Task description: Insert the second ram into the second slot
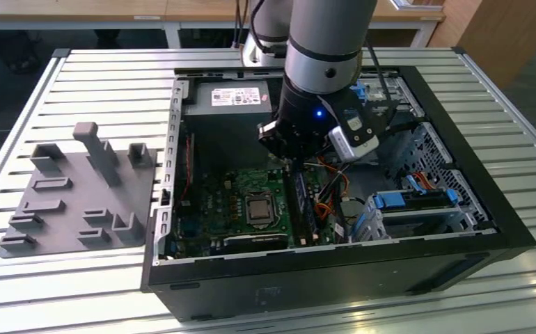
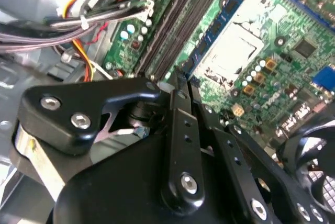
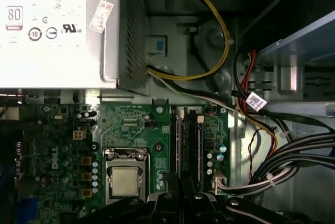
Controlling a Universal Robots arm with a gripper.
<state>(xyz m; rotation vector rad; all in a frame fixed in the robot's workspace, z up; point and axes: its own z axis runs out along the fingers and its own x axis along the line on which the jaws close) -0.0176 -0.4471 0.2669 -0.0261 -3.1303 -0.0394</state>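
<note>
Wooden desks [image 1: 110,10] are seen behind a slatted metal table [image 1: 92,76], on which an open black computer case [image 1: 324,289] is laid. Inside it, the gripper [image 2: 177,84] is held with its jaws clenched together over one end of the memory slots [image 3: 188,140], just beside the processor socket [image 3: 124,179]. The second ram [image 1: 300,209] is seen as a long, thin, dark bluish strip held on edge in the jaws above those slots, alongside the socket. A grey fixture tray [image 1: 64,209] is placed well apart from the socket, outside the case.

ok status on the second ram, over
Hand down at the slots. It holds the ram. Cables close beside, none across the slots.
</note>
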